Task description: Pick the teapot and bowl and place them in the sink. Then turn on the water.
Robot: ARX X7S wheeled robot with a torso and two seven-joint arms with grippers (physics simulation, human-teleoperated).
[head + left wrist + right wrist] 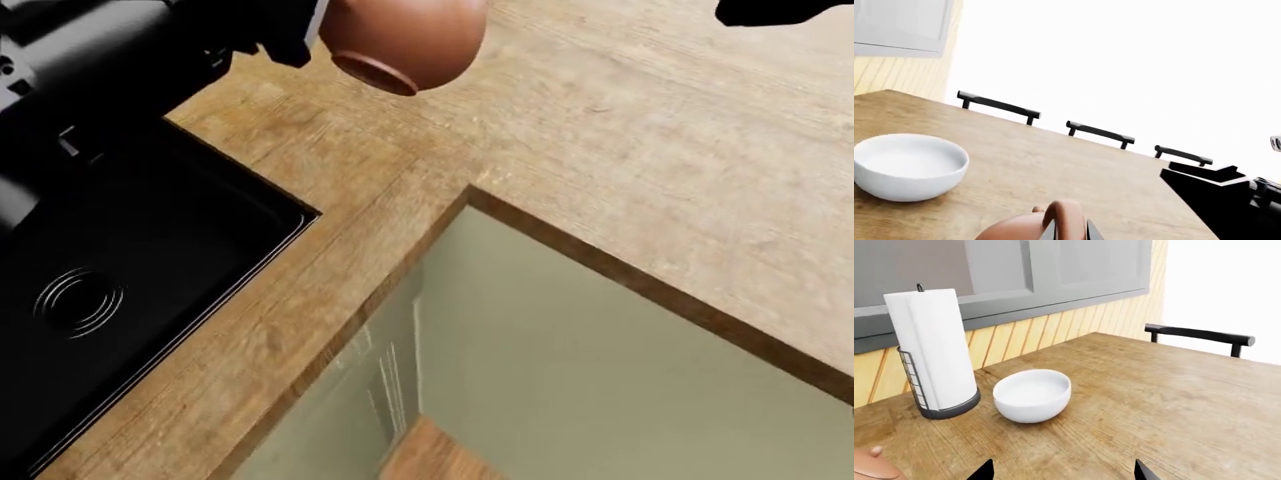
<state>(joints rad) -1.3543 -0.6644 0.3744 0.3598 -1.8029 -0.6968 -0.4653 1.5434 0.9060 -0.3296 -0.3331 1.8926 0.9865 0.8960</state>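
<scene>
I see the left gripper (pixel 310 25) closed on the teapot (pixel 400 40) at upper left; the right gripper (pixel 1062 471) stands open, empty.

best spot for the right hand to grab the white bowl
Take the bowl by its rim, coming from above on the side away from the paper towel holder. It sits upright and open, and its smooth round wall offers no other hold.

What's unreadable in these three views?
- Left claw: head view cuts it off at the top edge above the teapot; left wrist view shows only the handle at the bottom edge, so the grip is unclear.
- Right claw: only two tips show.
- Sink: tap, second basin out of frame.
- Bowl: absent from head view.
</scene>
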